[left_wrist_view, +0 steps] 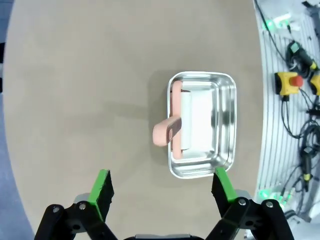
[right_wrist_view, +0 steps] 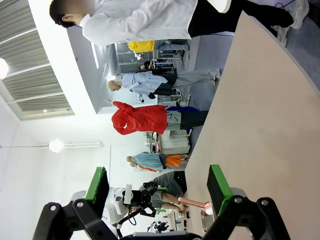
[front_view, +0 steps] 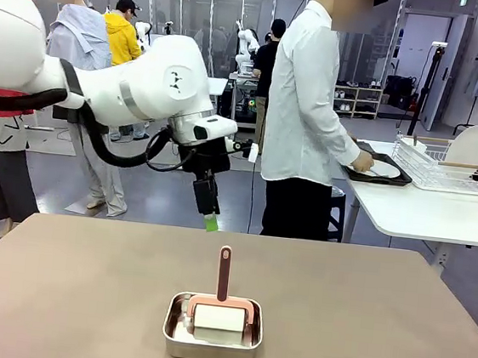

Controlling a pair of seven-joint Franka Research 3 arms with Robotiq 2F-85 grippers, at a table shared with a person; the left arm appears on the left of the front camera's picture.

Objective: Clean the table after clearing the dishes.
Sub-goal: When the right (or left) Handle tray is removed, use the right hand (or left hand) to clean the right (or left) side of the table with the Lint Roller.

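Hovering my left gripper [left_wrist_view: 162, 186], jaws spread, over the brush [front_view: 224, 273] in the pan [front_view: 211, 348] at 6 o'clock on the table [front_view: 64, 297]. If I descend this far off-centre, a finger could strike the rim. Right gripper [right_wrist_view: 157, 184] is spread too, and the dishes [front_view: 378, 170] sit at 2 o'clock.

Bright overhead light; soft shadows on table [front_view: 81, 299]; wrist-view edges curved.

The person's hand [front_view: 362, 162] covers part of the round white plate [front_view: 386, 170]. A finger of the right hand [right_wrist_view: 157, 174] hides part of the small steel pan [right_wrist_view: 205, 212].
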